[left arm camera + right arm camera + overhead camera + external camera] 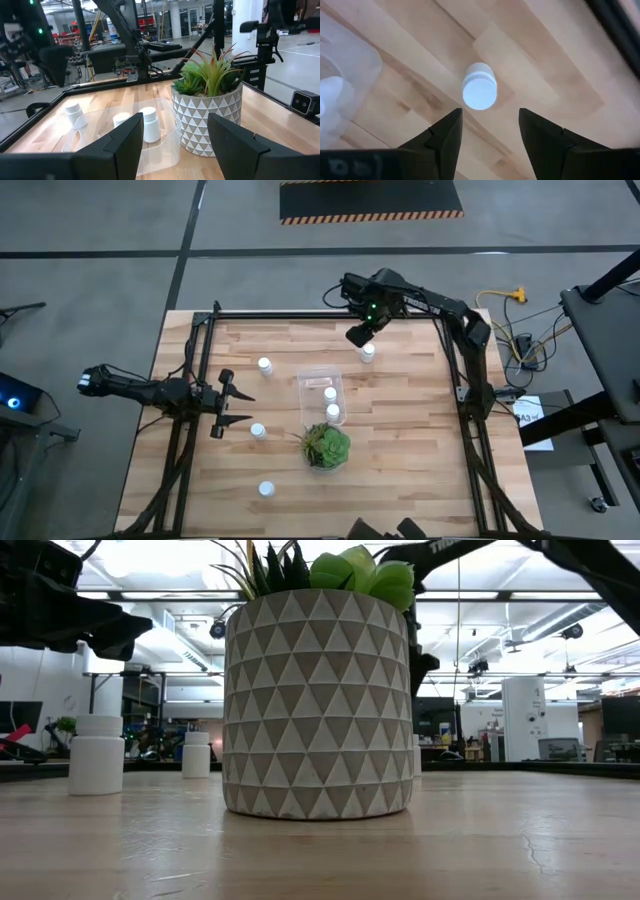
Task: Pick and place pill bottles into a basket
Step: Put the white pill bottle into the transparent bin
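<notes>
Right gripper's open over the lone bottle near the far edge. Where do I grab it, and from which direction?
Come straight down and close the right gripper across the bottle body just under its cap. It stands upright, round, and apart from the basket, so any finger angle should fit.

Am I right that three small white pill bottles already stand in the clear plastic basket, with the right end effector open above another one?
Not quite. The high view shows two small white pill bottles in the clear plastic basket, not three. The rest holds: the right end effector is open above another bottle on the table.
</notes>
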You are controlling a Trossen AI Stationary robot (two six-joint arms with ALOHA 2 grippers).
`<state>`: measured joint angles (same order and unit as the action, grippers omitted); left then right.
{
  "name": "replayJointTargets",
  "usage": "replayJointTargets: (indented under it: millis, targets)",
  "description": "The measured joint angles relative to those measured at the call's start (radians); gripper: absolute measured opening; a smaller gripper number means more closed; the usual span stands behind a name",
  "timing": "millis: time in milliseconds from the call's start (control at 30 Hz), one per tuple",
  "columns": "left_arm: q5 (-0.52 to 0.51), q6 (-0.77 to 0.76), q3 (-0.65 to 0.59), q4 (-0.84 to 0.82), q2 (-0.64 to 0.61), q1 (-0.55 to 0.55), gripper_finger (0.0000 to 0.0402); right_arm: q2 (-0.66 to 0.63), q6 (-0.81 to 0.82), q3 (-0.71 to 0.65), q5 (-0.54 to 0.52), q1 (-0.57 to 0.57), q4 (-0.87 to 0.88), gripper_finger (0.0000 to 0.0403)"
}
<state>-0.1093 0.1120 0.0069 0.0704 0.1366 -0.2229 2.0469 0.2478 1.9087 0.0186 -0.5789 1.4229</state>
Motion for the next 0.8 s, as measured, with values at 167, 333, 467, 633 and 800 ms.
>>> replayJointTargets:
  millis: [167,333,467,633,800]
  targets:
    - [0.000,0.000,0.000,0.000,0.000,0.000,0.0203,0.030,0.013,0.000,0.003,-0.002,0.002,0.0185]
    - [0.000,0.000,0.000,0.000,0.000,0.000,0.0203,0.044,-0.003,0.000,0.003,-0.001,-0.013,0.0185]
    - [0.000,0.000,0.000,0.000,0.000,0.000,0.0203,0.045,-0.015,0.000,0.000,-0.002,-0.031,0.0185]
    - [0.000,0.000,0.000,0.000,0.000,0.000,0.0203,0.044,-0.015,0.000,-0.020,-0.002,-0.039,0.0200]
    - [0.000,0.000,0.000,0.000,0.000,0.000,0.0203,0.043,-0.015,0.000,-0.015,-0.002,-0.039,0.0236]
